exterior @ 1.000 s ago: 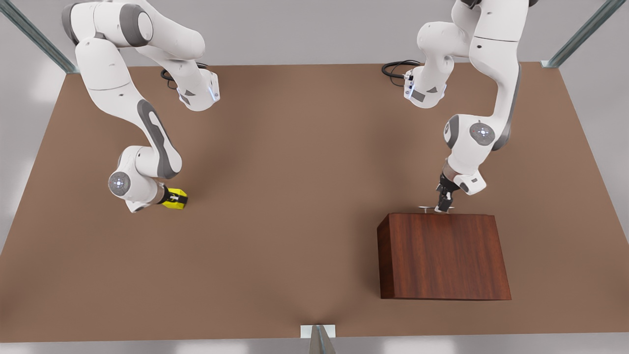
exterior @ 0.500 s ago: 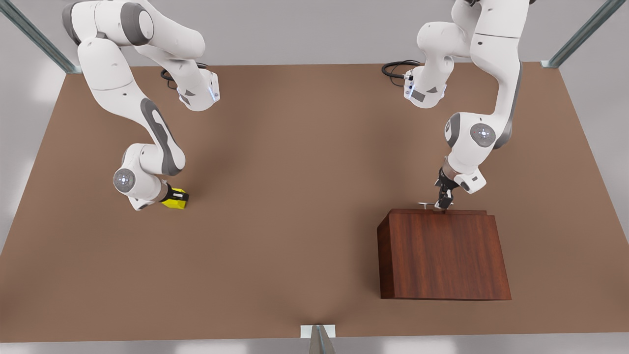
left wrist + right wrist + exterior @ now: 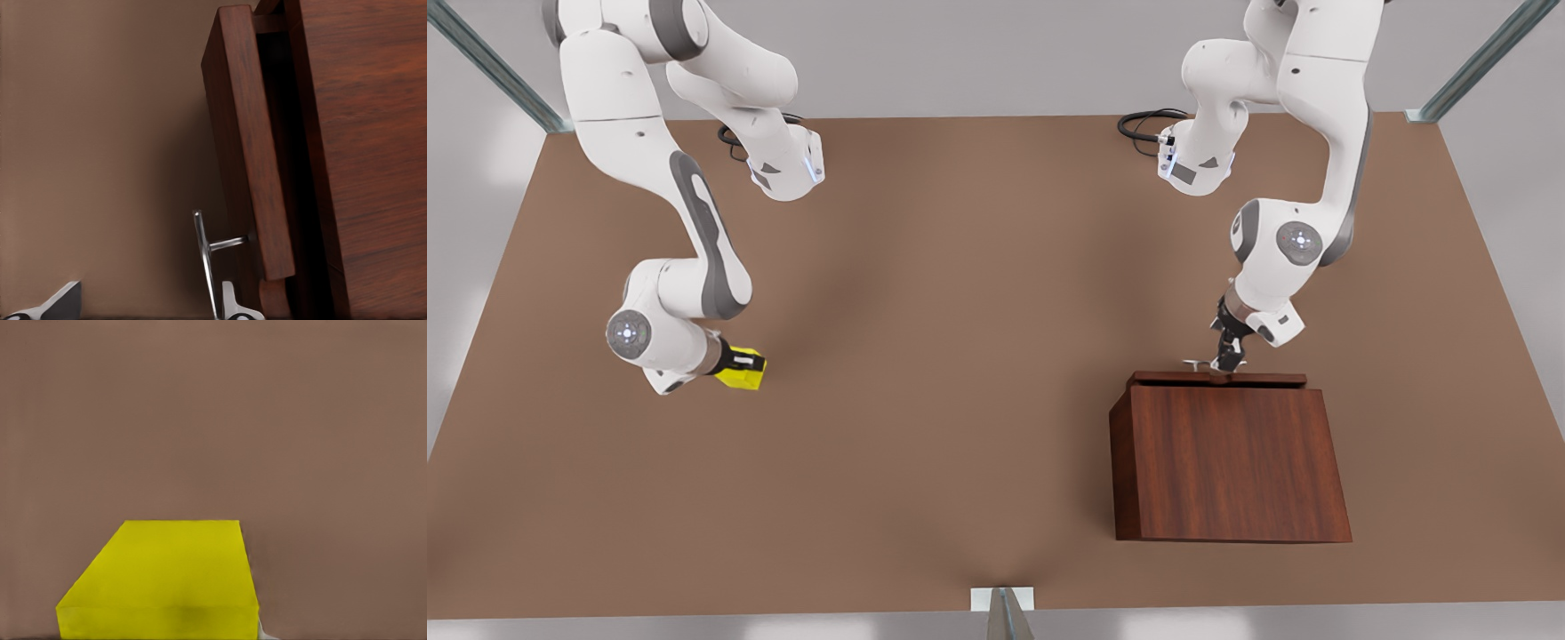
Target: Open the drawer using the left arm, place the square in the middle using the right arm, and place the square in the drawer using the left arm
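- Right pincer (image 3: 740,366), on the front view's left, is clamped on the square (image 3: 743,377), a small bright yellow cube with flat plain faces, held low over the desk (image 3: 960,356).
- From the right wrist view the square (image 3: 163,577) sits close against the camera, with bare brown desk (image 3: 267,420) behind it.
- Left pincer (image 3: 1224,363), on the front view's right, is open, with one finger hooked behind the slim silver bar handle (image 3: 1197,364) of the drawer (image 3: 1216,379).
- Drawer front of dark reddish-brown wood stands a little way out from the cabinet (image 3: 1227,462); the left wrist view shows a dark gap between the drawer (image 3: 243,147) and the cabinet (image 3: 367,147).
- Handle (image 3: 203,257) stands off the drawer front on a short post, with one light fingertip (image 3: 230,301) right beside it.
- Count: two white arms, one yellow square, one cabinet with one drawer, one handle.
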### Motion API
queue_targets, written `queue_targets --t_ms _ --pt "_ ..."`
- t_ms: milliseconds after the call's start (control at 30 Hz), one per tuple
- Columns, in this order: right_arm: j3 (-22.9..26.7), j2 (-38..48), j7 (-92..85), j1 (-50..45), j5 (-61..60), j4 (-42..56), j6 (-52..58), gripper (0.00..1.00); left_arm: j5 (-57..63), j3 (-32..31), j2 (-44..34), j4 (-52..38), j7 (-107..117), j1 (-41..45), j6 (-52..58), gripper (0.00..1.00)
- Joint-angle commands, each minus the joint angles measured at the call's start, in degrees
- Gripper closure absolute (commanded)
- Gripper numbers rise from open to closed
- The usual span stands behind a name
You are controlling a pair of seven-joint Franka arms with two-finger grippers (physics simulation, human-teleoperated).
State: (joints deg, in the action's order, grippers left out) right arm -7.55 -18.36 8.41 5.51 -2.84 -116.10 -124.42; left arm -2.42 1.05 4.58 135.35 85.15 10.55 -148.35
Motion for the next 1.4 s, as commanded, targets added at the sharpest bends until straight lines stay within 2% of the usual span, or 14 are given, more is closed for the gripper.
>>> queue_targets --t_ms 0,67,133,200,333,400,500,700,867,1000,1267,1300,1333,1367 --pt "-0.2 0.0 0.6 0.0 0.0 0.4 0.2 0.29 0.0 0.0 0.0 0.0 0.0 0.2 0.2 0.0" --pt "-6.8 -1.0 11.7 0.1 0.0 3.5 0.6 0.29 0.0 0.1 -0.2 0.0 0.0 0.2 1.5 0.0" --pt "-10.3 -2.5 22.5 -2.0 0.0 7.3 1.3 0.29 0.0 0.0 -0.8 0.0 0.3 0.3 3.4 0.0" --pt "-10.3 -6.5 37.6 -9.3 0.0 16.2 7.4 0.29 0.0 0.1 -1.2 0.0 0.8 0.3 4.4 0.0" --pt "-10.4 -20.2 63.3 -21.7 -1.7 35.9 7.4 0.29 0.0 0.1 -1.9 0.0 0.8 0.3 6.1 0.0" --pt "-10.4 -26.9 72.2 -26.1 -2.2 46.0 6.9 0.29 0.0 0.2 -1.9 0.0 0.9 0.3 7.0 0.0" --pt "-10.5 -34.5 78.0 -32.9 -2.2 54.5 6.2 0.29 0.0 0.1 -1.9 -0.1 0.9 0.3 7.2 0.0" --pt "-7.8 -40.3 86.3 -42.0 -2.2 56.9 2.5 0.29 0.0 0.2 -1.9 -0.1 0.9 0.3 7.3 0.0" --pt "-7.6 -40.2 90.0 -47.2 -3.6 51.8 0.4 0.29 0.0 0.1 -1.9 -0.1 1.2 0.3 7.4 0.0" --pt "-7.5 -40.2 89.9 -49.7 -2.8 49.0 -5.5 0.29 0.0 0.1 -2.1 -0.1 1.9 0.3 9.0 0.0" --pt "-7.5 -40.3 89.4 -49.9 1.3 49.3 -4.0 0.29 0.1 0.3 -3.3 0.0 5.1 0.3 12.6 0.0" --pt "-7.5 -40.4 89.3 -49.9 1.3 49.3 -4.2 0.27 0.1 0.3 -3.2 -0.1 5.1 0.3 12.7 0.0" --pt "-7.5 -40.3 89.5 -49.9 1.6 49.3 -4.2 0.04 0.1 0.4 -3.2 0.0 5.2 0.2 13.4 0.0" --pt "-7.5 -40.2 89.5 -49.9 1.5 49.6 -4.2 0.0 0.1 0.4 -3.3 -0.1 5.2 0.2 14.2 0.0"
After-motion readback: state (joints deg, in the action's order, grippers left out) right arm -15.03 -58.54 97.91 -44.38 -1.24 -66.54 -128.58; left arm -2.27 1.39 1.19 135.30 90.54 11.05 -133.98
